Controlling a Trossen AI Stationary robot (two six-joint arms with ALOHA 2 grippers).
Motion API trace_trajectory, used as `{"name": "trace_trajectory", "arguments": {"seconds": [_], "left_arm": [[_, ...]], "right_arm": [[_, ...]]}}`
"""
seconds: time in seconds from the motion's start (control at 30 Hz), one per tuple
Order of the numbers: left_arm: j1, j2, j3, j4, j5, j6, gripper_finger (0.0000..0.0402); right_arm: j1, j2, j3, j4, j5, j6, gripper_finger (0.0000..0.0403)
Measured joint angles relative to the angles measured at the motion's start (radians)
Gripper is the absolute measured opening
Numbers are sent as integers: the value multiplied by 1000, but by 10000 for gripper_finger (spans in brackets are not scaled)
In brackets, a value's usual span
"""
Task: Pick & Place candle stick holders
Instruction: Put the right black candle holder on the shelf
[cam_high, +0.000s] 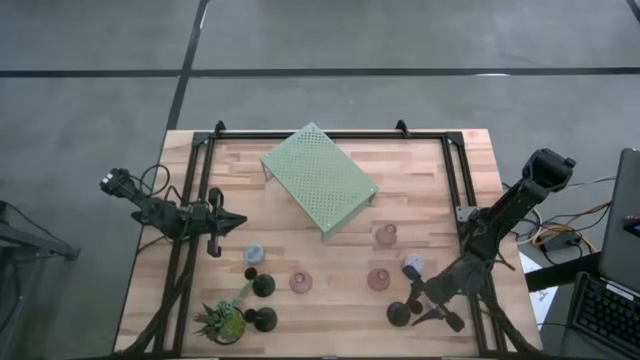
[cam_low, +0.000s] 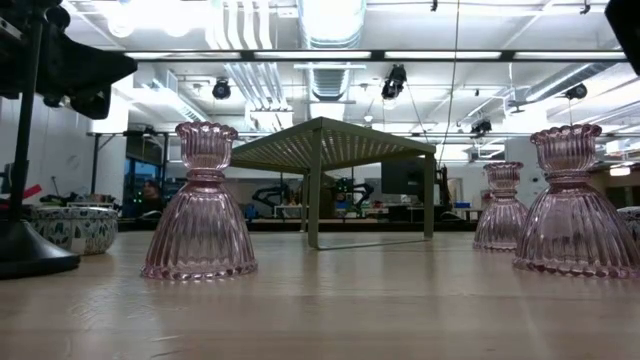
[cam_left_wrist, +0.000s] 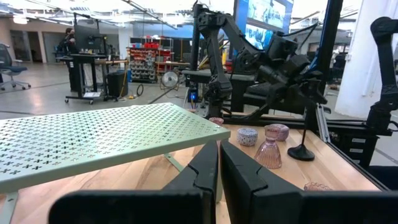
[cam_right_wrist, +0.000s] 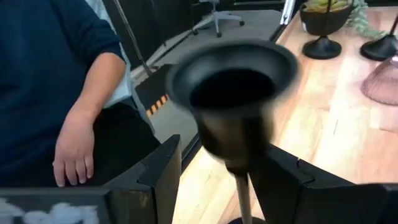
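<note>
Two jaws: my right gripper straddles the thin stem of a black candle stick holder, fingers apart on either side, not visibly pinching.
Place: high view puts this holder at five o'clock on the table.
Step advice: I judge it best to centre the stem, close gently, lift straight.
Left gripper: pressed together, idle at nine o'clock.
Wrist only: a person's hand beside the table.
Low view: ribbed pink holders upright.
Far: green perforated stand at twelve o'clock.
</note>
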Motion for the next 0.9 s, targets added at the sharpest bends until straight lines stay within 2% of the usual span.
{"name": "trace_trajectory", "arguments": {"seconds": [0.23, 0.9], "left_arm": [[0, 0, 0, -1, 0, 0, 21], [0, 0, 0, -11, 0, 0, 21]], "right_arm": [[0, 13, 28, -50, -1, -9, 140], [4, -30, -19, -70, -2, -56, 70]]}}
